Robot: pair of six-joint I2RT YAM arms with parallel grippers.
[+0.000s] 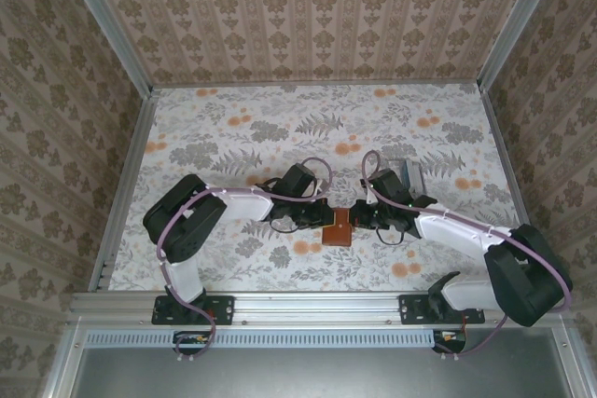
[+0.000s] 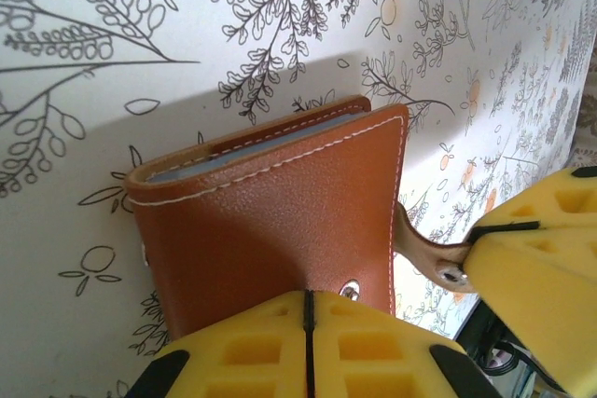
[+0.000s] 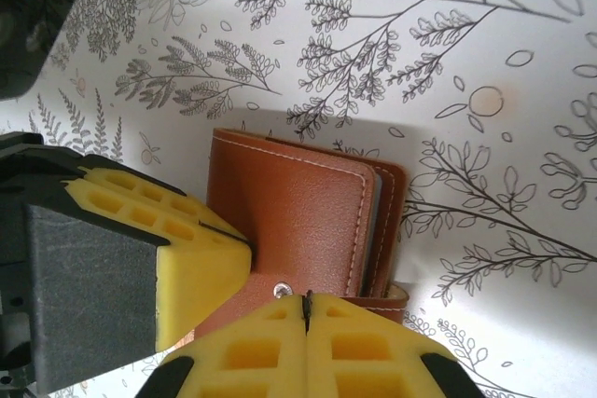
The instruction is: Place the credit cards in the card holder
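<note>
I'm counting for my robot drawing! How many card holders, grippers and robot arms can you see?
card holder: 1
grippers: 2, the left gripper and the right gripper
arms: 2, the left arm and the right arm
Total: 5

No readable text, label, brand, number or sign anywhere. Card holder (image 2: 270, 221): plain brown face, white stitching, metal snap, no lettering or logo legible. Desk (image 1: 280, 128): plant-and-flower print only, no words.
</note>
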